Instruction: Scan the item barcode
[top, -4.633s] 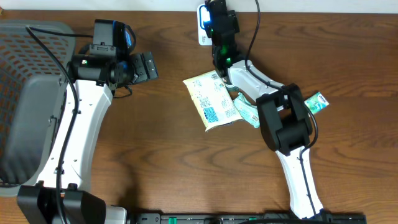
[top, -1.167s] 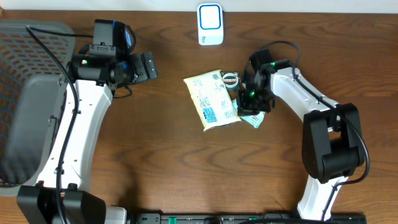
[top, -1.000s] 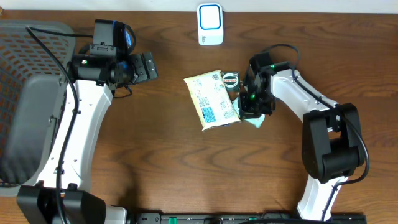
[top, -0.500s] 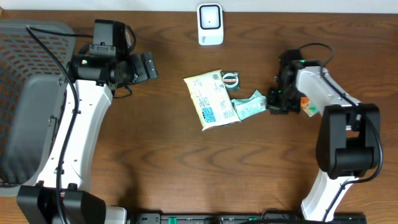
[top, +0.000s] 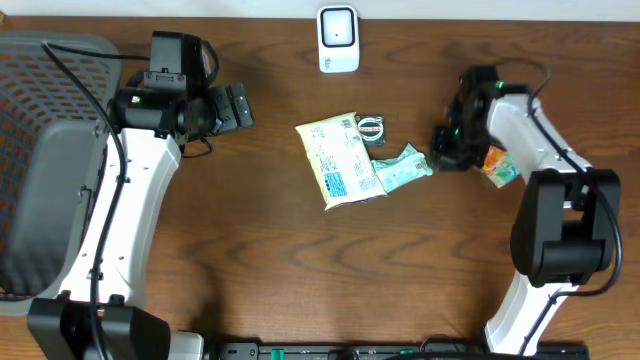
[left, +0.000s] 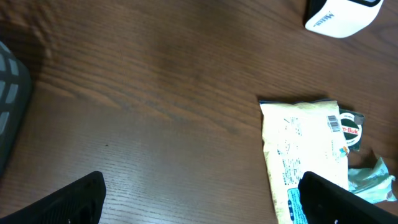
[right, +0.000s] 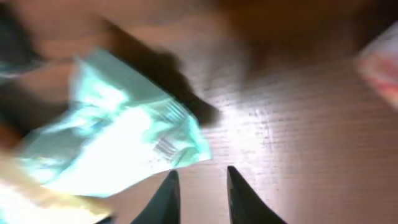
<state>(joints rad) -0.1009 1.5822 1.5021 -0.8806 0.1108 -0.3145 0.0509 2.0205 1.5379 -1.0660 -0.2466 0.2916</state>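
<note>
The right pincer (right: 199, 186) hangs low over the surface (top: 260, 240) with its two tips only slightly parted and nothing between them but bare wood, so it is empty. Just beside it, on the side toward the middle of the surface, lies the mint-green packet (right: 118, 137), crumpled, its barcode (right: 165, 146) facing up near the corner closest to the pincer. That packet touches the larger cream packet (top: 340, 160), with a small square dark-green packet near both. A small orange packet (top: 497, 165) sits partly under the right arm. The white scanner (top: 338, 38) stands well apart at the far edge. The left pincer (left: 202, 199) is spread wide and idle, off to the left near the grey basket (top: 40, 150).

My worry is the grip: pinching that near corner could cover or crease the barcode, and thin film may fold over when lifted, so the scanner reads nothing. A swing of the arm could also sweep the orange packet along
</note>
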